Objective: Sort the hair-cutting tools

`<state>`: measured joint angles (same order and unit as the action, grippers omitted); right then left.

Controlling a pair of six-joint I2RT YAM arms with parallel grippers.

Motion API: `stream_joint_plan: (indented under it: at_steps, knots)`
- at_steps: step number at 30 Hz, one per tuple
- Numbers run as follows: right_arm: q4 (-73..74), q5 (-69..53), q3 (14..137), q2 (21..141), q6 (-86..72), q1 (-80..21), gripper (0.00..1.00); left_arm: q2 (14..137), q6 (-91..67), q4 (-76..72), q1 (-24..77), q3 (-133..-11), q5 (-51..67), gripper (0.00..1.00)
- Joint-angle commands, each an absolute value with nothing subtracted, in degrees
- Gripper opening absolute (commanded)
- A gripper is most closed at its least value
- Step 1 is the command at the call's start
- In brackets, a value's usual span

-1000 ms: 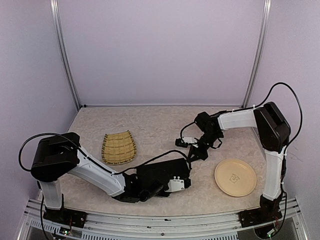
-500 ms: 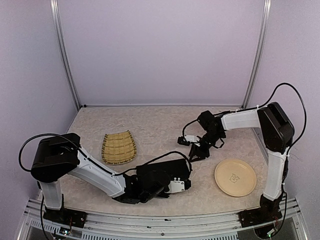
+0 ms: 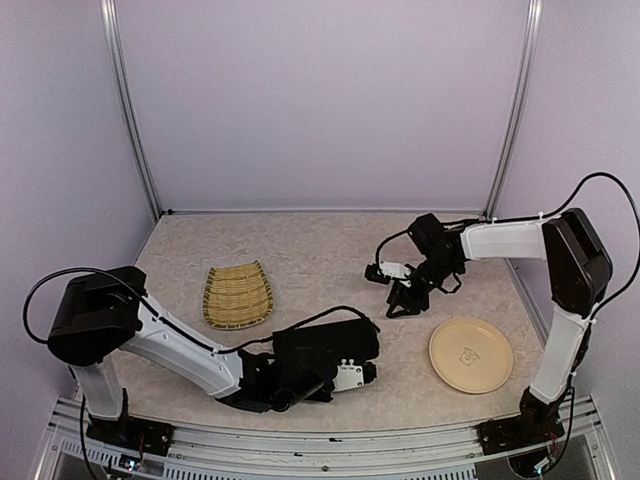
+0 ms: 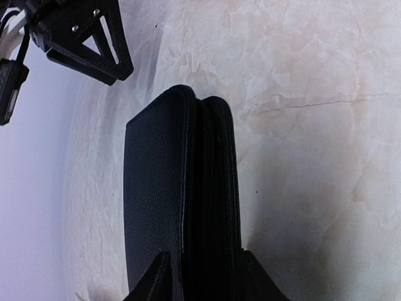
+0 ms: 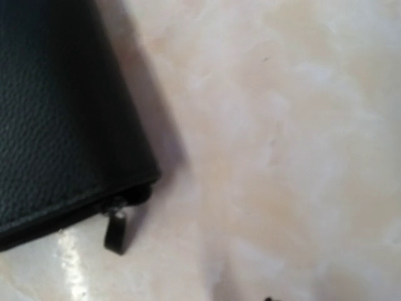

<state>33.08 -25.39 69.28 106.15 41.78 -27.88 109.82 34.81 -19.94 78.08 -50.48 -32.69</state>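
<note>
The left end effector [image 4: 203,258] pinches the black zip case [image 4: 166,200] on the beige marbled worktop [image 4: 313,125] within lilac walls [image 3: 320,100]; whether the right end effector [image 3: 407,303] is spread cannot be told.

Light fell soft and even over my overhead view, the pale tabletop [image 3: 330,250] bright and shadows faint. In my left wrist view the black case [image 4: 175,207] was a near featureless dark, a soft shadow at its right. My right end effector [image 4: 88,49], upper left, was a flat silhouette, and that edge curved. My right wrist view was blurred throughout, with glare at lower left beside the zip pull [image 5: 116,231].
</note>
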Motion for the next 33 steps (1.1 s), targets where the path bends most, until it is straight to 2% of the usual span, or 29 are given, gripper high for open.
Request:
stream_joint_plan:
  at_steps: [1, 5, 14, 17, 19, 21, 22, 25, 26, 30, 33]
  knots:
    - [33.81, -25.00, 71.88, 102.40, 38.99, -26.58, 0.43, 101.68, 24.53, -12.95, 78.64, -47.15, -29.98, 0.30]
    - [33.50, -24.08, 74.05, 99.38, 37.08, -25.37, 0.43, 96.31, 14.70, -7.21, 76.63, -45.33, -25.29, 0.18]
    - [32.83, -26.58, 82.42, 91.57, 30.47, -15.04, 0.44, 84.40, 0.51, -1.48, 60.63, -46.95, -25.42, 0.17]
    - [26.38, -24.22, 80.08, 86.28, 26.81, -10.89, 0.46, 78.76, -2.17, -2.43, 55.29, -46.77, -29.02, 0.30]
    - [20.67, -20.70, 76.18, 83.06, 23.93, -8.65, 0.57, 75.55, -3.89, -2.85, 52.00, -46.71, -31.02, 0.41]
    - [14.51, -16.48, 72.09, 79.88, 19.86, -6.67, 0.73, 72.85, -5.05, -1.98, 48.36, -47.65, -32.00, 0.56]
    - [12.40, -14.30, 70.40, 78.67, 16.26, -5.65, 0.98, 72.06, -5.96, -1.07, 46.21, -48.43, -33.61, 0.68]
    - [10.82, -19.27, 69.47, 76.96, 12.57, -1.95, 1.00, 70.64, -8.14, 1.77, 40.55, -51.59, -33.07, 0.87]
    - [10.96, -22.82, 69.44, 76.72, 12.99, -1.23, 1.00, 70.20, -8.28, 2.10, 39.07, -52.44, -31.91, 0.97]
    - [8.94, -25.34, 67.81, 74.60, 10.38, -1.05, 1.00, 68.09, -5.09, 0.12, 37.87, -53.65, -31.73, 0.99]
    - [7.08, -22.91, 65.57, 72.48, 7.31, -1.05, 1.00, 67.46, -3.60, -1.23, 37.79, -53.83, -32.87, 0.99]
